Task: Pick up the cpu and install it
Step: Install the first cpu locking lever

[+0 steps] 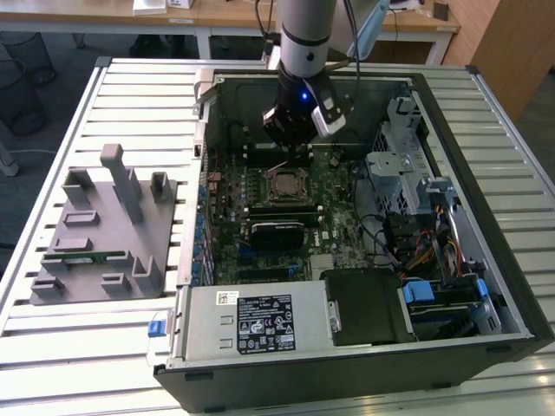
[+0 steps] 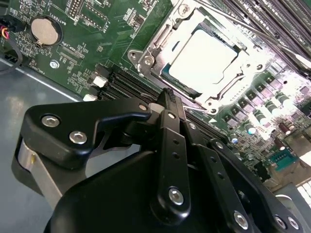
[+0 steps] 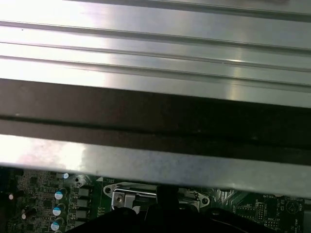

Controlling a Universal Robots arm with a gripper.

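The cpu (image 2: 204, 60) is a pale silvery square lying flat inside its metal socket frame (image 2: 160, 46) on the green motherboard (image 2: 92, 43). In the exterior view the cpu (image 1: 284, 185) sits mid-board inside the open computer case. My gripper (image 1: 293, 149) hangs just above and behind the socket, apart from the chip. In the second wrist view the black fingers (image 2: 169, 126) meet at their tips, so the gripper (image 2: 167, 94) is shut with nothing in it. The first wrist view has the socket frame (image 3: 121, 198) just past the gripper's dark body.
The case wall (image 3: 155, 160) rises close behind the gripper. A silver-grey power supply with a white label (image 1: 264, 322) fills the case front. Drive cage and cables (image 1: 416, 247) crowd the exterior view's right. A grey fixture (image 1: 104, 230) holding a green memory stick (image 1: 87, 256) stands on the slatted table.
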